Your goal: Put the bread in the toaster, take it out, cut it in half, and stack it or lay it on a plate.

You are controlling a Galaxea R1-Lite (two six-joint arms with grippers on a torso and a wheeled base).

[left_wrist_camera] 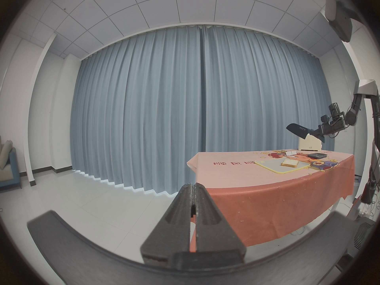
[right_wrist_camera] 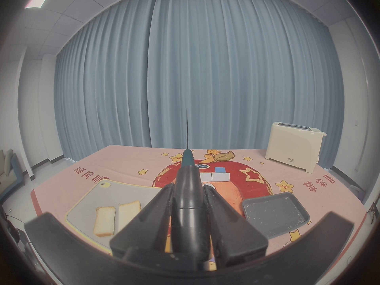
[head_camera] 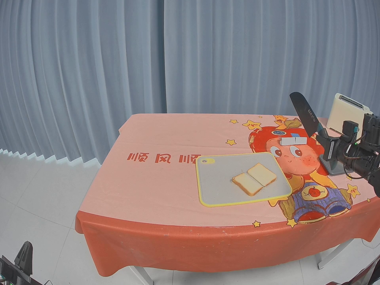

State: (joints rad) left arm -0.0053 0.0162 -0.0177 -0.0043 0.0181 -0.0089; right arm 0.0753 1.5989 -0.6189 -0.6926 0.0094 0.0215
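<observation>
On orange tablecloth (head_camera: 158, 194), board (head_camera: 217, 179) with bread (head_camera: 254, 179); blue-grey curtain (head_camera: 158, 40) behind; tile floor (head_camera: 35, 202).

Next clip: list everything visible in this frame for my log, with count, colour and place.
bread halves: 2, pale with tan crust, side by side on the cutting board
cutting board: 1, grey with yellow rim, mid-table
knife: 1, black, blade up, above the table's right side
toaster: 1, cream, table's far right corner
tray: 1, dark grey, table's right side
small blocks: white and blue, count unclear, beyond the board
tablecloth: 1, orange-pink, cartoon print, covering the table
curtain: blue-grey, behind the table
right gripper: closed on the knife's handle
left gripper: closed, low, off the table's left
</observation>
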